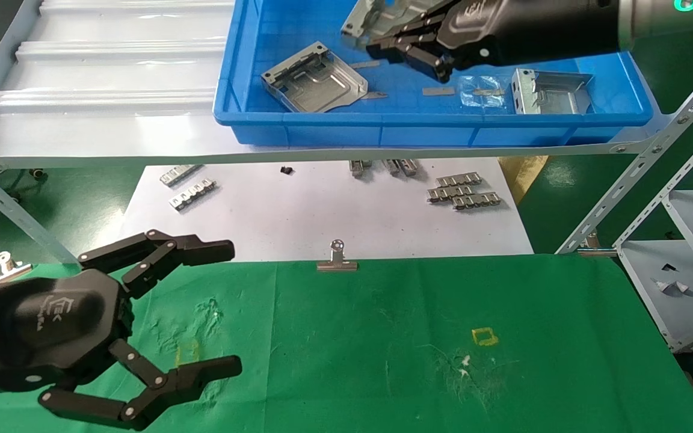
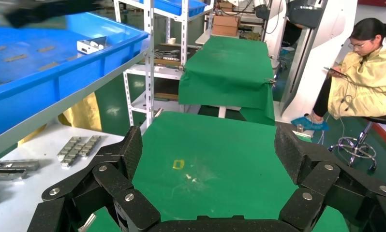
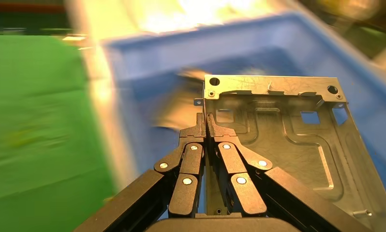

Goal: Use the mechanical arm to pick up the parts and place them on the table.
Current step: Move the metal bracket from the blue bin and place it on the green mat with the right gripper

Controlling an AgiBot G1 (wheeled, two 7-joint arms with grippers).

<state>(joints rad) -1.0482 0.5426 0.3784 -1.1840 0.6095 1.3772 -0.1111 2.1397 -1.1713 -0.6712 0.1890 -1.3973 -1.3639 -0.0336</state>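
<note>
My right gripper is shut on the edge of a grey stamped metal part and holds it tilted above the blue bin. In the right wrist view the shut gripper pinches the part at its bent-up edge. Two more parts lie in the bin, one at its left and one at its right. My left gripper is open and empty, high over the green table; the left wrist view shows this gripper above the cloth.
The bin stands on a pale ribbed metal shelf. Below it a white sheet bears small toothed strips. A silver binder clip sits at the cloth's far edge. A yellow square mark is on the cloth. A shelf frame stands at the right.
</note>
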